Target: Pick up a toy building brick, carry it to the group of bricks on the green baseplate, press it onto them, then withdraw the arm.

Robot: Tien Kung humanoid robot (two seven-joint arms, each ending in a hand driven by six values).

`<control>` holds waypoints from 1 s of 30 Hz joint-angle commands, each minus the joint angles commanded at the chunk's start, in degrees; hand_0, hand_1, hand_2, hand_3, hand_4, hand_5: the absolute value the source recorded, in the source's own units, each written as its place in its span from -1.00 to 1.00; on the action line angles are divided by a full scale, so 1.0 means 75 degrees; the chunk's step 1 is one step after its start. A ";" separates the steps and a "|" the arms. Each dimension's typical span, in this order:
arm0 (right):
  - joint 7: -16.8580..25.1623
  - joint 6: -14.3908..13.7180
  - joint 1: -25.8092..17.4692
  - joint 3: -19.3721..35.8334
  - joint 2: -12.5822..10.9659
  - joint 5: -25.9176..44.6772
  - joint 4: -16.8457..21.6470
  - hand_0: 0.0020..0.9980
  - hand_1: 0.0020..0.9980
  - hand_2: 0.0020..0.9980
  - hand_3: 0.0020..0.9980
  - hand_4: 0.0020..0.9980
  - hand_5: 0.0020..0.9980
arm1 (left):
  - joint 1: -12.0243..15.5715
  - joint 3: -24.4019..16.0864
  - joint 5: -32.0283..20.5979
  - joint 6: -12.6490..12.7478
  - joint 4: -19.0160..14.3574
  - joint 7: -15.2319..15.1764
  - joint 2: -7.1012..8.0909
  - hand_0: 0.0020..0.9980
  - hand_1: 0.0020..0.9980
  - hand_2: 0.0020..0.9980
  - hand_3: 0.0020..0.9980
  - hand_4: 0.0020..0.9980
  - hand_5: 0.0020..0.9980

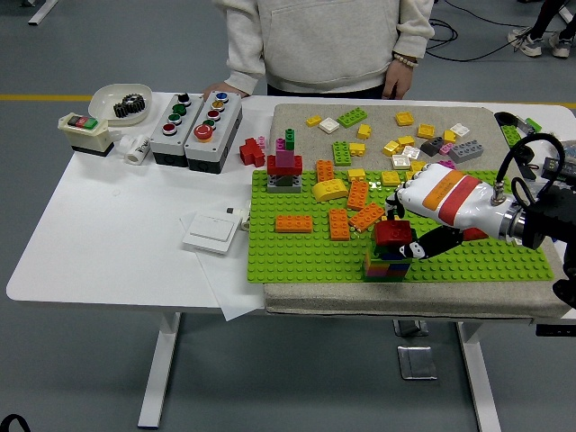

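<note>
Your right hand (416, 220) comes in from the right edge over the green baseplate (297, 252), white shell with an orange and a red band, black fingers (423, 247) curled around the red brick (392, 234); that brick sits on top of the multicoloured brick stack (387, 265) near the baseplate's front edge, hand in contact with it. Whether the brick is fully seated you can't tell from this angle. Left arm not in view. The baseplate lies on a grey mat (378, 297) on the right part of the white worktop (108, 234). Also on the baseplate: a flat orange brick (293, 223) left of centre, a cluster of orange bricks (351, 209) just behind the stack, a yellow curved brick (329, 189), and a small red and magenta build (285, 169) on a grey base at the back left corner. Loose bricks (405, 135) in yellow, green, white, grey and pink are scattered on the mat behind the baseplate; red bricks (251, 151) lie just off its back left corner. Left side of the worktop: two grey button boxes (195, 119) side by side, a white bowl (106, 94) with a black gear (131, 106) in it, a cream switch box (85, 132), a white flat switch (211, 232) on paper beside the baseplate. A person (315, 45) in a light sweatshirt stands at the far side, one hand (396, 87) hanging at the worktop edge, the other (219, 89) resting by the button boxes, neither holding anything
</note>
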 joint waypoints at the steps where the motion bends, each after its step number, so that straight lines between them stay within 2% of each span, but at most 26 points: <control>1: -0.0003 0.0005 0.0000 0.0003 -0.0002 -0.0006 -0.0002 -0.41 -0.23 0.01 0.10 0.65 0.04 | 0.0001 -0.0003 0.0003 -0.0001 0.0000 0.0002 0.0000 0.33 0.46 0.47 0.18 0.35 0.33; 30: -0.0054 0.0153 -0.0124 0.0256 -0.0117 -0.0027 0.0155 -0.40 -0.22 0.03 0.11 0.68 0.05 | 0.0026 -0.0001 0.0002 -0.0005 0.0005 -0.0009 0.0003 0.33 0.46 0.47 0.18 0.35 0.32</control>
